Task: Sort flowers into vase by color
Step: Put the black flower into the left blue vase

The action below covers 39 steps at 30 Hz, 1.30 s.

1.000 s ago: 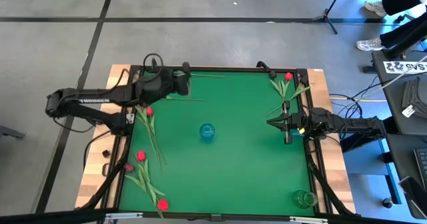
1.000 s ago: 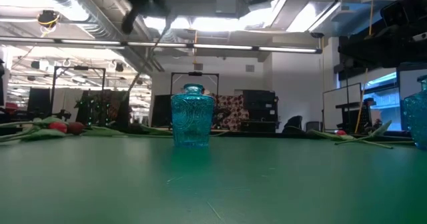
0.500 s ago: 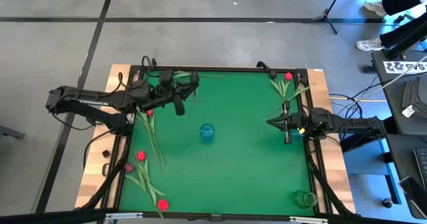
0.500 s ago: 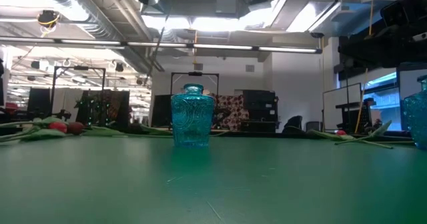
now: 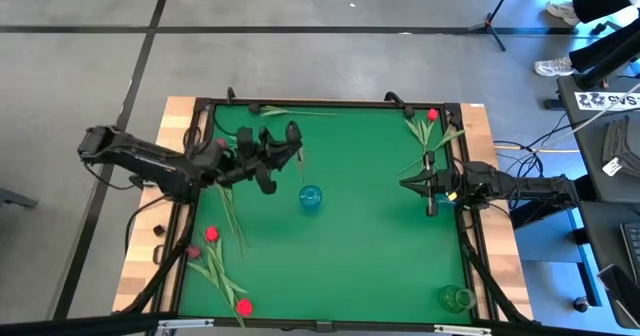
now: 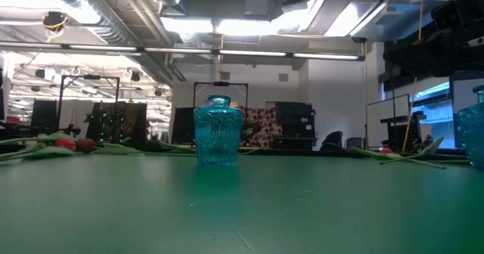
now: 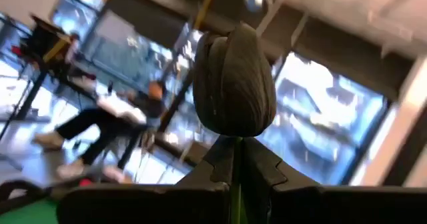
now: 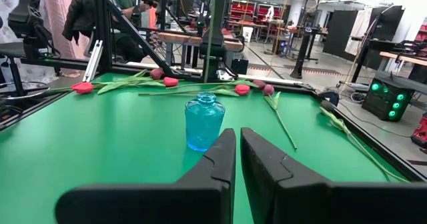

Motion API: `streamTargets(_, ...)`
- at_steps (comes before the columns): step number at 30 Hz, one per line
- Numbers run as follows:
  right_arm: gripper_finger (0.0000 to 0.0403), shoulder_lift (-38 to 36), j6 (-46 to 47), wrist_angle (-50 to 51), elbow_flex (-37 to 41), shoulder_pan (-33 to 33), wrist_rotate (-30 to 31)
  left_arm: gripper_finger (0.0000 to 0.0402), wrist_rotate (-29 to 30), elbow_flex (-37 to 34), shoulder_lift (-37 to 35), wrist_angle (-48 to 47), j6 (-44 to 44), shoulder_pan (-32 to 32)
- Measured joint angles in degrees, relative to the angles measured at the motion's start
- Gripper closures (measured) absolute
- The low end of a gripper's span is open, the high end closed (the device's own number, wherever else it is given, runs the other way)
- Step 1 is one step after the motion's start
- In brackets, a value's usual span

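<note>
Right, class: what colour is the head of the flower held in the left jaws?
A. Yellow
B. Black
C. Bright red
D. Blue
B: in the left wrist view the left gripper is shut on a green stem topped by a black tulip head.
</note>
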<state>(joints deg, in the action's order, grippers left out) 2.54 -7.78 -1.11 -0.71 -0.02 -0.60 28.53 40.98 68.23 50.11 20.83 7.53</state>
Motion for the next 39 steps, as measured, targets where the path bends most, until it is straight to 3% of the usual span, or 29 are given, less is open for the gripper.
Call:
streamTargets(4, 0.0377, 0.0, 0.0, 0.0, 0.0, 0.0, 0.0, 0.0395, 0.6, -2.7, 2.0, 6.6, 1.0, -1.2)
streamTargets(14, 0.0377, 0.0, 0.0, 0.0, 0.0, 0.0, 0.0, 0.0394, 1.1, -3.5, 2.5, 5.6, 2.6, -1.5)
streamTargets(19, 0.0377, 0.0, 0.0, 0.0, 0.0, 0.0, 0.0, 0.0394, 1.6, -3.5, 2.5, 0.6, 3.0, -1.5)
streamTargets(26, 0.0377, 0.0, 0.0, 0.0, 0.0, 0.0, 0.0, 0.0392, 7.6, -3.5, 2.5, -7.1, 6.1, -1.1)
streamTargets(30, 0.0377, 0.0, 0.0, 0.0, 0.0, 0.0, 0.0, 0.0372, 11.4, -3.5, 2.5, -10.6, 6.8, -1.1)
streamTargets(39, 0.0377, 0.0, 0.0, 0.0, 0.0, 0.0, 0.0, 0.0302, 10.8, -3.5, 2.5, -17.9, 11.4, -0.6)
